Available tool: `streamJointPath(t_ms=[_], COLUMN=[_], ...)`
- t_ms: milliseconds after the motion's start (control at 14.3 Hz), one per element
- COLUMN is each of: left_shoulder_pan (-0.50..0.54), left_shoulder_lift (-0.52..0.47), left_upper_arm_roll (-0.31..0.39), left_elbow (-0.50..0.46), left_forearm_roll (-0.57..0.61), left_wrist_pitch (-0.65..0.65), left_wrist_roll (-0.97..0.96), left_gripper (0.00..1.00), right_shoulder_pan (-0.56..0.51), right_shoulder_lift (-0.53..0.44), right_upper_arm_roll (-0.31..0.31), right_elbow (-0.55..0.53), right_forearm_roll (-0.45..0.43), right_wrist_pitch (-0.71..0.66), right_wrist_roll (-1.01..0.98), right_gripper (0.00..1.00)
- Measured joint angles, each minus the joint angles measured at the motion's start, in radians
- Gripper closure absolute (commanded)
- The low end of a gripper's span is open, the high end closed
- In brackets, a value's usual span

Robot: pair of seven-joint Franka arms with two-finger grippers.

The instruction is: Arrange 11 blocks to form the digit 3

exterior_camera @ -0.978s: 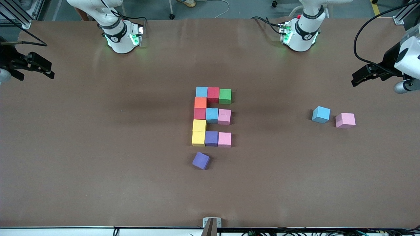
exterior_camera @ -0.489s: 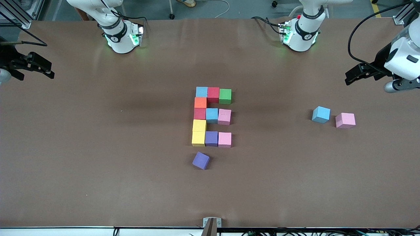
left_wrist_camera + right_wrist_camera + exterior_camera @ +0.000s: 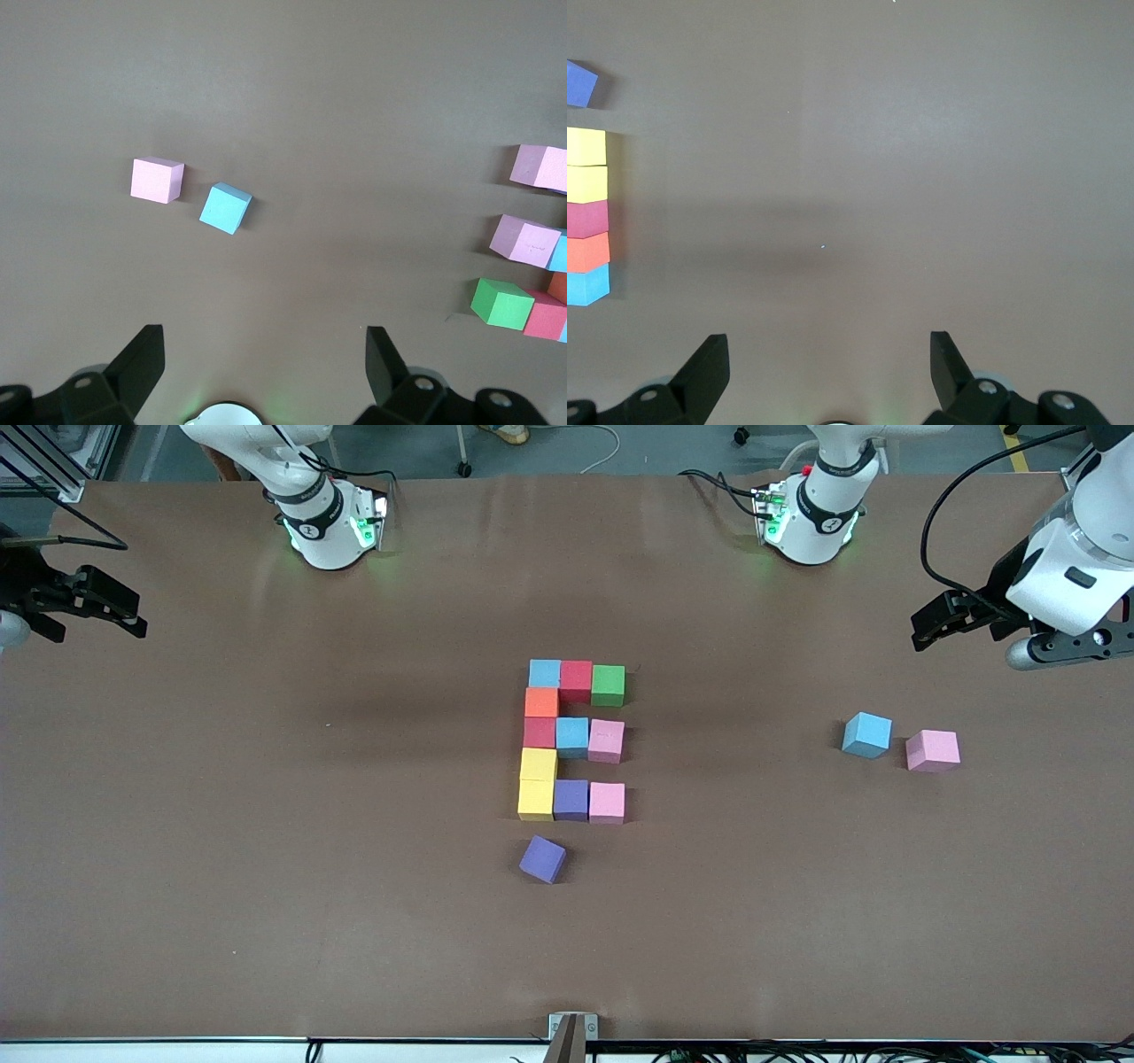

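The digit 3 (image 3: 573, 740) sits mid-counter (image 3: 266, 868), complete. A spare purple block (image 3: 542, 859) lies at its six o'clock; a light blue block (image 3: 866, 735) and pink block (image 3: 933, 750) at three o'clock.

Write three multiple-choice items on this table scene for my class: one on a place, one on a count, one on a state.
1. Where does the loose purple block lie?
A. Nearer the front camera than the digit 3
B. On the green block
C. In a claw

2. How many blocks form the figure?
A. Eight
B. Eleven
C. Fourteen

3. How is the left claw?
A. Shut on a pink block
B. Open, empty
C. Shut on a blue block

Answers:
A, it sits lower in the front view.
B, three rows of three plus two links.
B, jaws spread in the wrist view.
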Motion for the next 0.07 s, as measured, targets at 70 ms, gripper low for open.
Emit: streamJointPath(t_ms=[70], left_shoulder_pan=[0.0], left_shoulder_lift=[0.0], left_upper_arm_roll=[0.0], left_elbow=[0.0], left_forearm_roll=[0.0], left_wrist_pitch=[0.0], left_wrist_roll=[0.0], left_gripper=[0.0], right_shoulder_pan=[0.0], right_shoulder_lift=[0.0], right_upper_arm_roll=[0.0], right_elbow=[0.0], right_forearm_roll=[0.0], right_wrist_pitch=[0.0], right_wrist_roll=[0.0], right_gripper=[0.0])
